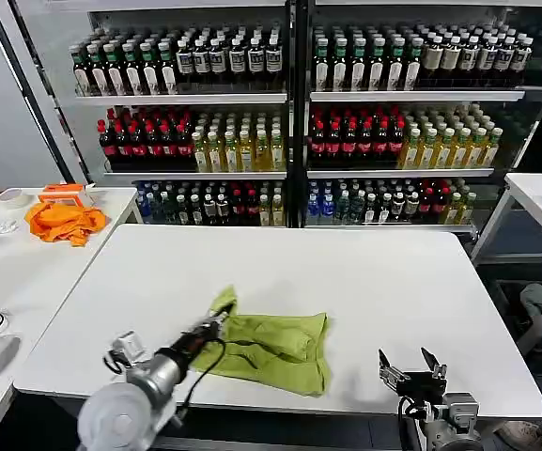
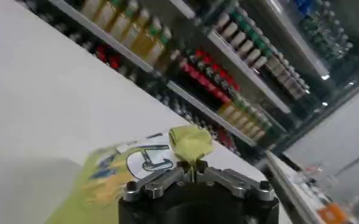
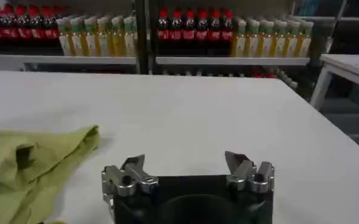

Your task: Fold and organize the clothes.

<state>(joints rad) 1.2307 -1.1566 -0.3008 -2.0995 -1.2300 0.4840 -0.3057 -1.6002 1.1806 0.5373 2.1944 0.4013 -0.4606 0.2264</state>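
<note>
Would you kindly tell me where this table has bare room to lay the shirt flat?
The table is bare from the shirt back to the far edge. Its near edge is crowded: left hand gripping the shirt, right hand open beside it.

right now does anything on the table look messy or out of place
Yes: the lime-green T-shirt lies bunched and creased near the table's front edge, not flat. The left end effector is shut on its raised corner; the right end effector hangs open beside it.
</note>
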